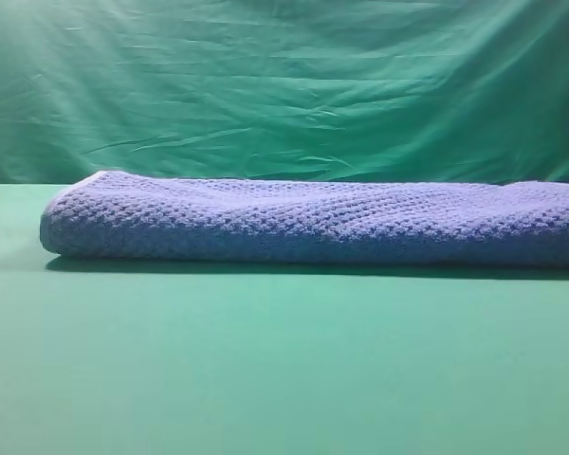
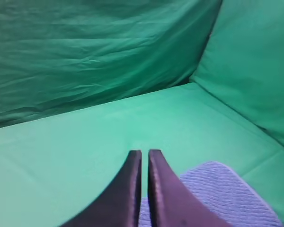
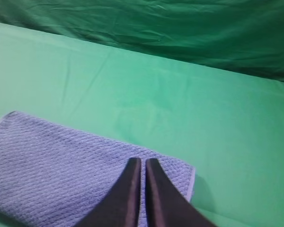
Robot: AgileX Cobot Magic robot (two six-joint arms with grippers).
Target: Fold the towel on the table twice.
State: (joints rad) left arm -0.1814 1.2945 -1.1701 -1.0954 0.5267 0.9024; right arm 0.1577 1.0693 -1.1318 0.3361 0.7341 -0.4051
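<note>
The blue-grey waffle-weave towel (image 1: 313,223) lies folded in a long flat band across the table (image 1: 266,360), its rounded fold facing the front; its right end runs out of frame. Neither gripper shows in the exterior high view. In the left wrist view my left gripper (image 2: 142,152) is shut with nothing between its dark fingers, hovering over bare table with a towel (image 2: 227,194) corner below and to the right. Seen from the right wrist, my right gripper (image 3: 142,161) is shut and empty above the towel (image 3: 61,161), near its pale-hemmed corner.
A wrinkled green backdrop cloth (image 1: 266,85) hangs behind the table and also along the side (image 2: 255,66). Green table surface (image 3: 180,104) stretches between the towel and the backdrop.
</note>
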